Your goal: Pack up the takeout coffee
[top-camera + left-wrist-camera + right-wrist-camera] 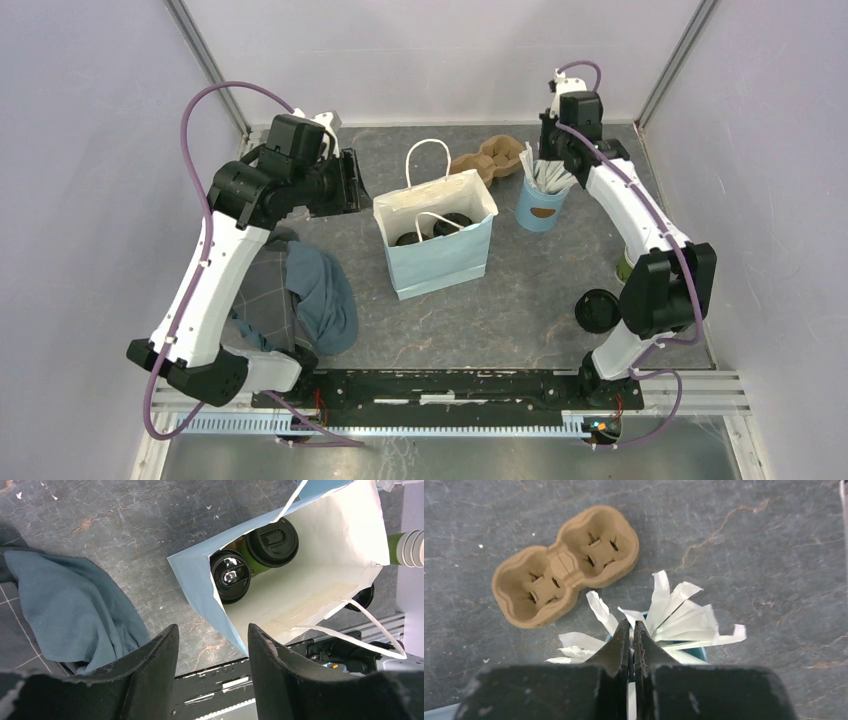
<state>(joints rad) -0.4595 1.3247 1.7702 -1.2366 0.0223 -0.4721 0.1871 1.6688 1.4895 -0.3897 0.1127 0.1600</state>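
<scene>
The blue bag stands open mid-table. Two takeout coffees with black lids sit inside it: one and another, both also seen from above. My left gripper is open and empty. It hovers over bare table just left of the bag; from above it sits there too. My right gripper is shut on a white stick among the white sticks in the light-blue cup.
A brown cardboard cup carrier lies behind the bag. A blue cloth lies at the left. A loose black lid and a lidless green cup sit at the right, by the right arm.
</scene>
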